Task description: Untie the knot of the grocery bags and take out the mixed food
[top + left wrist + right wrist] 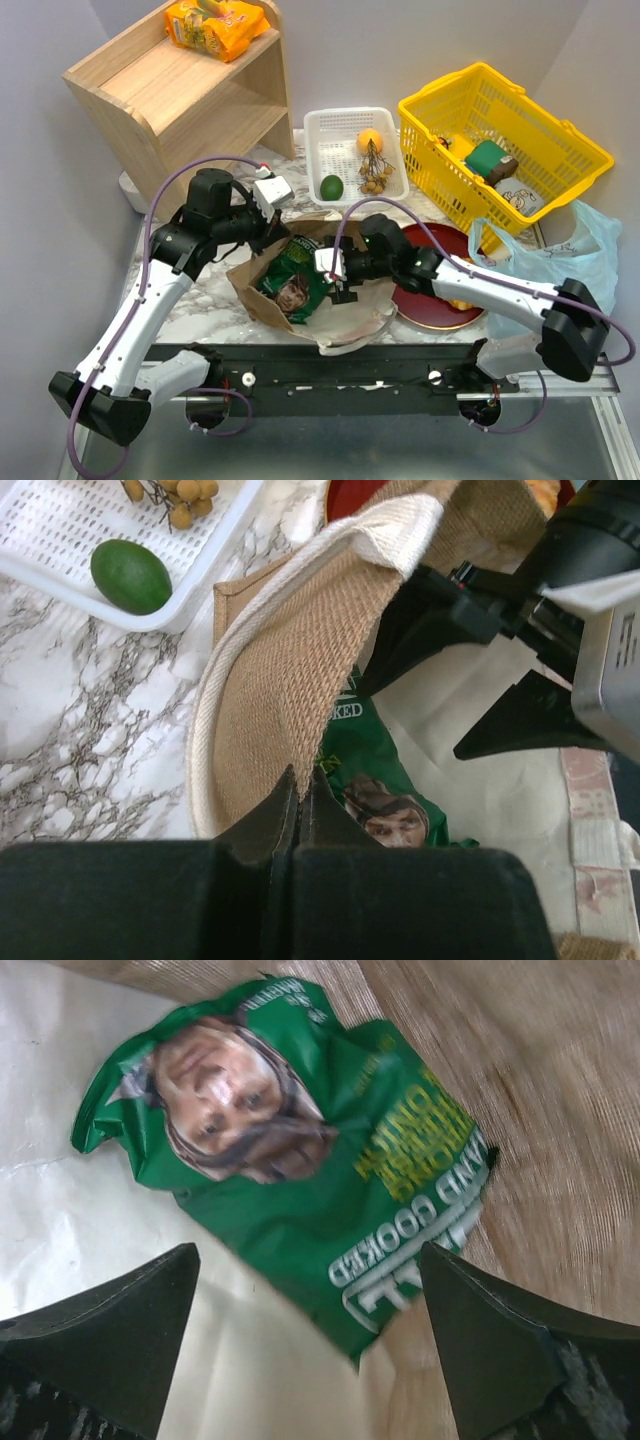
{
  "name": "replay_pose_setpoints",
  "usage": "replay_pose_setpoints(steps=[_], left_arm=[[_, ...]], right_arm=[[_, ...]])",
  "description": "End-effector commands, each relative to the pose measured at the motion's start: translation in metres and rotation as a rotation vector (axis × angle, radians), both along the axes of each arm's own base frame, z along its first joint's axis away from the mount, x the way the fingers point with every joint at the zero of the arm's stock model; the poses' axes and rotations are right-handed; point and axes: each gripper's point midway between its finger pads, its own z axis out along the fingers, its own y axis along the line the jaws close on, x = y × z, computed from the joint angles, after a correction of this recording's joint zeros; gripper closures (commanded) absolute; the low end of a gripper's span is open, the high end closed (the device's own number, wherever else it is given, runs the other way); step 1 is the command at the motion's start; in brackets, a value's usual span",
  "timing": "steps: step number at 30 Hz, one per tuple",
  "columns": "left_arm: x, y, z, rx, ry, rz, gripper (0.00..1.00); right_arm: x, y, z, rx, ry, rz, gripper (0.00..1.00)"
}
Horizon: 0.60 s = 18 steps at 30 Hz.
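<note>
Left pincer [300,785] is clamped tight on the woven rim of the brown bag [290,670], lifting that wall so the mouth gapes. My right pincer [308,1260] hangs inside the opening with its jaws spread wide and nothing between them, directly over the green packet [270,1160] that lies flat on the bag's pale lining.

The brown bag sits on the tabletop [215,300] close to the middle of the near edge. The blue bag [560,260] is slumped by the right edge, and from here I cannot tell what state its knot is in. An orange [369,140], a green fruit [332,187] and a brown bunch [375,172] already rest in the white tray [330,125] toward the far edge.

I judge this as the emptying step for the brown bag: one arm props it open, the other goes for the last packet I can see. Next I need to lower the right pincer, straddle the packet across a crumpled fold and close without catching the lining beneath, while the left hold stays firm.
</note>
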Motion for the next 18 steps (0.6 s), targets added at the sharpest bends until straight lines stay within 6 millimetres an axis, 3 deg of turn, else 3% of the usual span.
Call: replay_pose_setpoints(steps=[1,5,7,13,14,17,18], left_arm=[[0.015,-0.001,0.003,-0.005,-0.063,0.032,1.00],[0.013,-0.001,-0.003,-0.007,-0.028,0.045,1.00],[0.011,0.000,-0.004,-0.004,-0.020,0.044,1.00],[0.013,0.004,-0.003,0.004,-0.030,0.073,1.00],[0.014,0.004,-0.002,0.004,-0.034,0.075,1.00],[0.015,0.005,-0.003,0.005,-0.032,0.080,1.00],[0.015,0.005,-0.005,0.005,-0.025,0.083,1.00]], right_arm=[[-0.003,0.033,0.012,0.070,-0.132,0.183,0.01],[0.021,0.053,-0.003,0.045,-0.301,0.127,0.00],[0.024,0.057,-0.021,0.017,-0.309,0.129,0.01],[-0.005,0.056,-0.070,-0.061,-0.421,0.379,0.02],[-0.008,0.057,-0.072,-0.065,-0.427,0.397,0.04],[-0.009,0.059,-0.070,-0.060,-0.424,0.406,0.23],[-0.008,0.058,-0.071,-0.067,-0.429,0.404,0.34]])
